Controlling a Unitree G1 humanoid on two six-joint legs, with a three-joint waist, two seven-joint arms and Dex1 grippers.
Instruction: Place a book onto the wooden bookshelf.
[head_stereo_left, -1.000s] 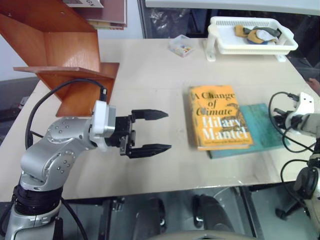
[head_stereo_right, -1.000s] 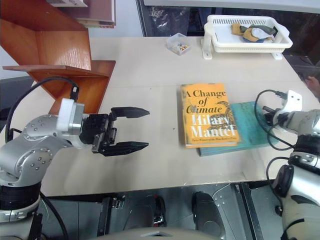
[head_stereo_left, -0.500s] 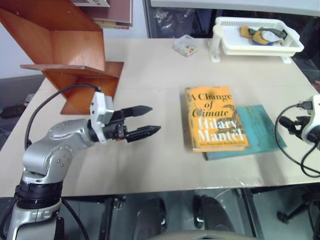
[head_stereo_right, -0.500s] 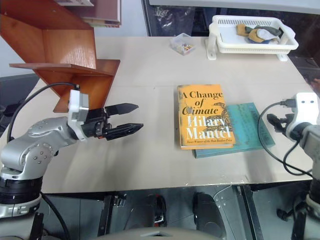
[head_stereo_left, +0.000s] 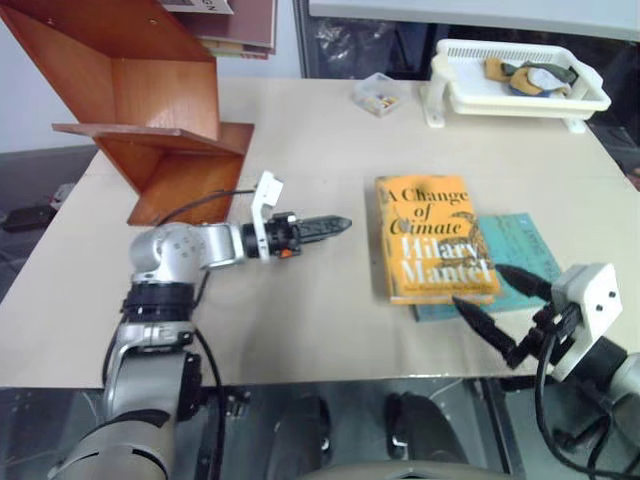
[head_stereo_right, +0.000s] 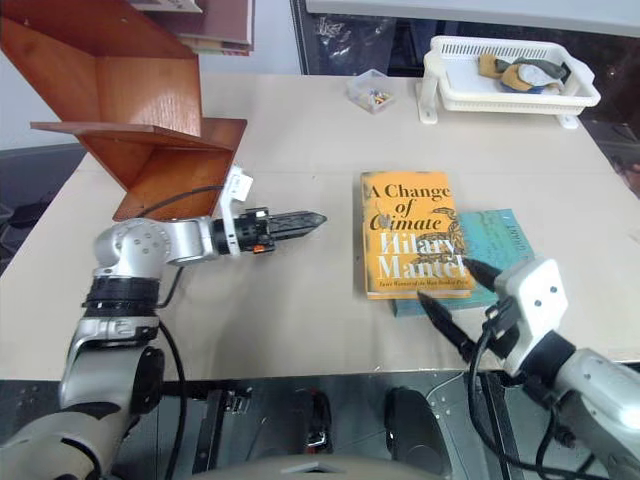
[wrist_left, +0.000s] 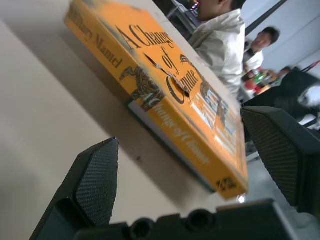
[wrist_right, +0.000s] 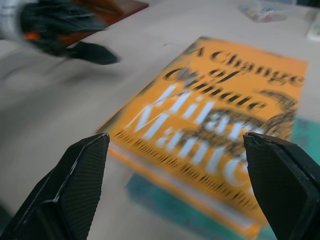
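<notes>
the book (head_stereo_left: 432, 238) lies flat mid-bench (head_stereo_left: 300, 320), half hiding a teal book (head_stereo_left: 520, 245), bare surface between it and the spread-apart left gripper (head_stereo_left: 335, 225); right gripper (head_stereo_left: 500, 305) gapes at the near edge.

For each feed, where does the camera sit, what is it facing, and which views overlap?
Left and right eye views: on the head, looking down over the table; show left gripper, right gripper, the book, the wooden bookshelf.
Left wrist view: looks low along its open fingers at the book's spine.
Right wrist view: looks past its open fingers onto the book's cover.
Shared: all show the book; the right wrist view also catches the left gripper.
</notes>
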